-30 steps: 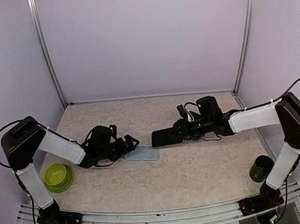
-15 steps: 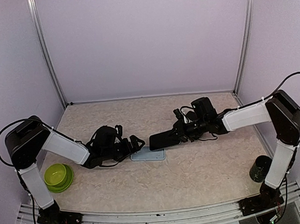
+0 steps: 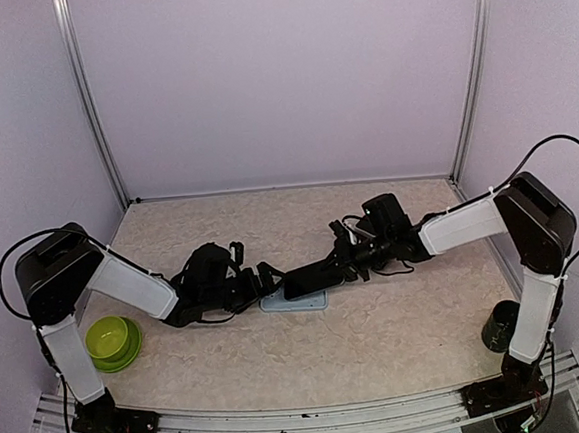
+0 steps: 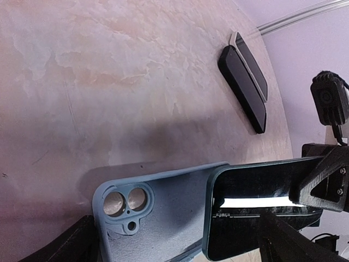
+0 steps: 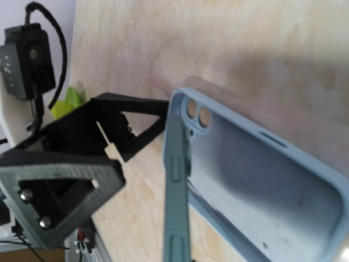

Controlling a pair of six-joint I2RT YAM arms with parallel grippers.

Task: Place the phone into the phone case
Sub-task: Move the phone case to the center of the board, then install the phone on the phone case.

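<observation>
Blue phone case [image 4: 163, 213] between left fingers [image 4: 71, 245], grip unclear, right fingers [image 4: 324, 183] clamping phone [image 4: 251, 218], green bowl [image 3: 112, 341]

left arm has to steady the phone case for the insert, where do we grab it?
I'd take the phone case by its side walls at the camera-cutout end, coming in from the left. It lies flat, open side up, and the phone in the right gripper overhangs the other end.

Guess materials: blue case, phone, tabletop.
Phone case: likely soft silicone or TPU, matte grey-blue; no glare, rounded moulded camera cutouts.
Phone: dark, glossy, glass-like face; it shows a bright reflected strip.
Tabletop: looks like beige marbled laminate or vinyl with a slight sheen; the stone-like mottling seems printed.
</observation>
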